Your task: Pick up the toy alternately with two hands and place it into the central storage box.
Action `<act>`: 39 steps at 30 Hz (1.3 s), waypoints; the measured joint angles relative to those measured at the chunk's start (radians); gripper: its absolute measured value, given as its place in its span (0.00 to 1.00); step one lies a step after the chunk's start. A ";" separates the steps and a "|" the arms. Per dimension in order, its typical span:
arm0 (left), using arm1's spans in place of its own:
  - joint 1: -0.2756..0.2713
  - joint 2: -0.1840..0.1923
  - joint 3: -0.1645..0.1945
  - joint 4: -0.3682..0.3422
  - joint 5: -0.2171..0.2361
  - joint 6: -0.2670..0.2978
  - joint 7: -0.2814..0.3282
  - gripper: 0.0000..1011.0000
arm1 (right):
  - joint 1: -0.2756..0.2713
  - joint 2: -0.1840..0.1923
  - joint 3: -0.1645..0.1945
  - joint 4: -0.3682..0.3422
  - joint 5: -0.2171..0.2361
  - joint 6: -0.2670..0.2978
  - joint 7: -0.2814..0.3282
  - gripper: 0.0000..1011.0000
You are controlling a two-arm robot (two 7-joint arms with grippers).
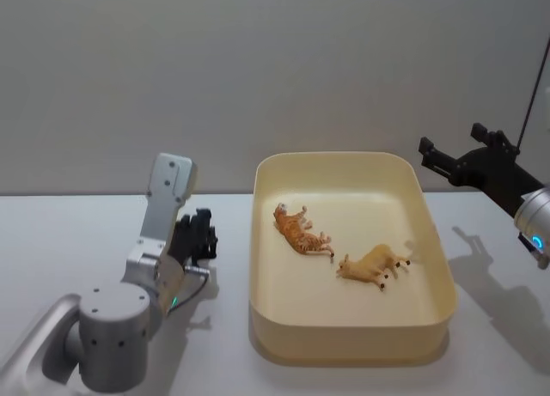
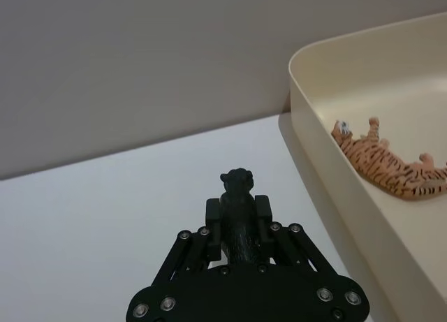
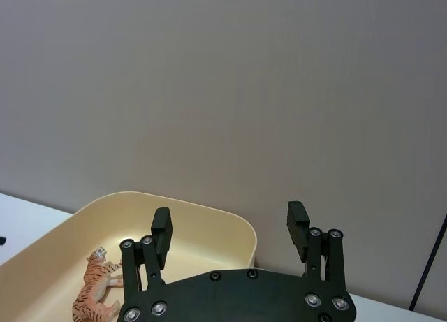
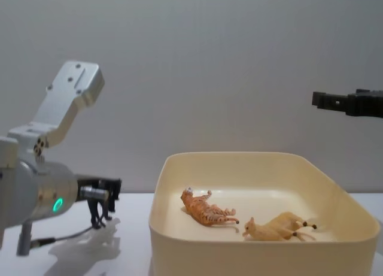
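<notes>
Head view, left gripper (image 1: 199,239) clamping black toy (image 2: 238,214) beside storage box (image 1: 351,347) rim, right gripper (image 3: 230,232) spread above.

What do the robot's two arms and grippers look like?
The left arm is built of silver-grey cylindrical segments with a small green light and a thin cable beside it; its left gripper is black, with visible screws. The right gripper is the same black bolted type, on a silver wrist with a blue light.
</notes>
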 joint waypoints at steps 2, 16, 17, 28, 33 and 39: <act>-0.014 -0.006 -0.003 0.012 0.012 -0.021 -0.003 0.26 | 0.000 0.000 0.000 0.000 0.000 0.000 0.000 0.99; -0.138 -0.053 -0.027 0.094 0.075 -0.155 -0.058 0.26 | 0.000 0.000 0.000 0.000 0.000 0.000 0.000 0.99; -0.146 -0.056 -0.028 0.099 0.077 -0.162 -0.066 0.26 | 0.000 0.000 0.000 0.000 0.000 0.000 0.000 0.99; -0.246 -0.087 -0.048 0.152 0.074 -0.207 -0.189 0.26 | 0.000 0.000 0.000 0.000 0.000 0.000 0.000 0.99; -0.284 -0.096 -0.058 0.167 0.054 -0.196 -0.266 0.26 | 0.000 0.000 0.000 0.000 0.000 0.000 0.000 0.99; -0.317 -0.097 -0.069 0.175 0.030 -0.155 -0.358 0.26 | 0.000 0.000 0.000 0.000 0.000 0.000 0.000 0.99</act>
